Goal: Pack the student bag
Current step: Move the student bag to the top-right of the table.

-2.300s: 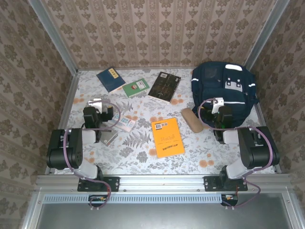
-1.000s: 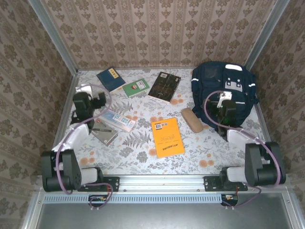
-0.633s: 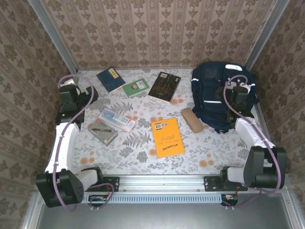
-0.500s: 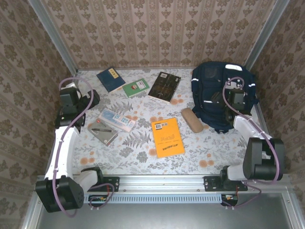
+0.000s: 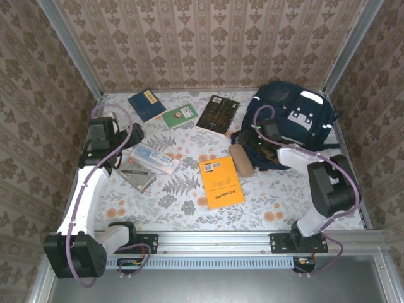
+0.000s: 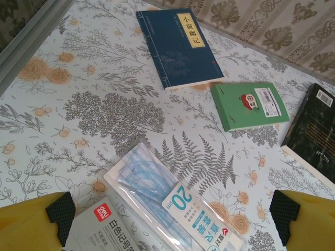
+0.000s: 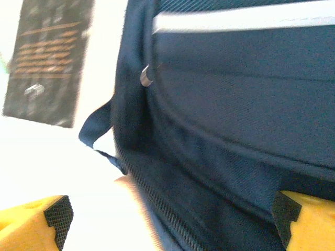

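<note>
The student bag (image 5: 295,120), a navy backpack with white stripes and grey patches, lies at the back right of the table. My right gripper (image 5: 256,144) is open at the bag's near-left edge. In the right wrist view the bag's navy fabric (image 7: 225,120) lies close between the wide-open fingers of that gripper (image 7: 172,212), with a zipper pull (image 7: 147,76) above. My left gripper (image 5: 118,146) hangs open over the left of the table. In the left wrist view it (image 6: 172,212) is above a clear ruler pack (image 6: 172,201), holding nothing.
A blue book (image 5: 146,104), a green book (image 5: 180,116) and a black book (image 5: 218,114) lie along the back. An orange book (image 5: 221,182) is in the middle, and a tan case (image 5: 240,160) lies against the bag. A grey marker box (image 5: 136,173) lies beside the ruler pack (image 5: 155,159).
My right arm swung from over the bag across to its near-left edge; the bag turned and the tan case slid left. My left gripper rose higher over the left of the table.
</note>
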You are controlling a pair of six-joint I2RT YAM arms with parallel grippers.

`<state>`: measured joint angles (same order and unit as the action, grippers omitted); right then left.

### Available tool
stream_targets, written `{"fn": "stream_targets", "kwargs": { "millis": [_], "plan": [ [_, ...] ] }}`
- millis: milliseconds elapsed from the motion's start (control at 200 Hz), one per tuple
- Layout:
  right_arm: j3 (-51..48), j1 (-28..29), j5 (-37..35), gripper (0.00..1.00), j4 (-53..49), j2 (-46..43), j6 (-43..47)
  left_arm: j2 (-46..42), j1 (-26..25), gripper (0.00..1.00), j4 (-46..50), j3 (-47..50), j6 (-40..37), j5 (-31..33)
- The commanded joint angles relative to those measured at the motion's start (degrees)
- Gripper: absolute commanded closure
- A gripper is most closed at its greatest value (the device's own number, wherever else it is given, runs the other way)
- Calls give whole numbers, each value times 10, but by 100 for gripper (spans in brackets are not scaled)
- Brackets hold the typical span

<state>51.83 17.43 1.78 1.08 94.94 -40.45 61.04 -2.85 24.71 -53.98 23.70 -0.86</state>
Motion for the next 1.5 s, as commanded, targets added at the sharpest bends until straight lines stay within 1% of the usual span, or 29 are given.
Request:
{"fn": "stream_targets", "kwargs": {
  "millis": [0,100,190,270,375,450,525,650,715,730,755,810,935,1030,1135,1310,1495],
  "plan": [
    [51,72,42,1,-34,61,-42,-5,-12,0,2,0,-14,4],
    [130,108,51,0,-55,110,-33,-4,-24,0,8,1,-12,11],
    [199,118,64,0,-77,135,-18,1,-36,0,10,-3,-11,15],
    [239,118,59,0,-108,131,12,9,-50,0,16,-16,-10,20],
    [254,109,17,0,-152,91,66,23,-86,0,19,-31,-6,34],
    [233,88,-10,0,-172,52,90,42,-119,0,18,-43,1,47],
    [191,57,-31,0,-183,5,105,64,-153,0,18,-56,12,58],
    [108,-13,-33,1,-195,-66,112,105,-206,0,18,-82,27,76],
    [64,-37,-33,0,-197,-99,116,126,-229,0,17,-96,27,79],
    [55,-40,-32,1,-197,-106,116,131,-229,0,17,-100,27,80],
    [39,-42,-30,0,-197,-115,118,138,-250,0,17,-106,25,81],
    [10,-42,-19,0,-195,-132,119,155,-265,0,16,-117,20,87],
    [-57,-25,23,0,-154,-146,98,183,-279,0,14,-135,21,88],
    [-71,11,23,0,-127,-128,85,190,-290,0,17,-140,23,89],
    [-42,52,26,0,-108,-74,69,188,-306,0,25,-140,18,106],
    [63,112,37,0,-101,35,58,175,-321,0,38,-134,24,121],
    [182,138,57,0,-124,122,62,168,-342,0,48,-129,30,139]
  ]
}}
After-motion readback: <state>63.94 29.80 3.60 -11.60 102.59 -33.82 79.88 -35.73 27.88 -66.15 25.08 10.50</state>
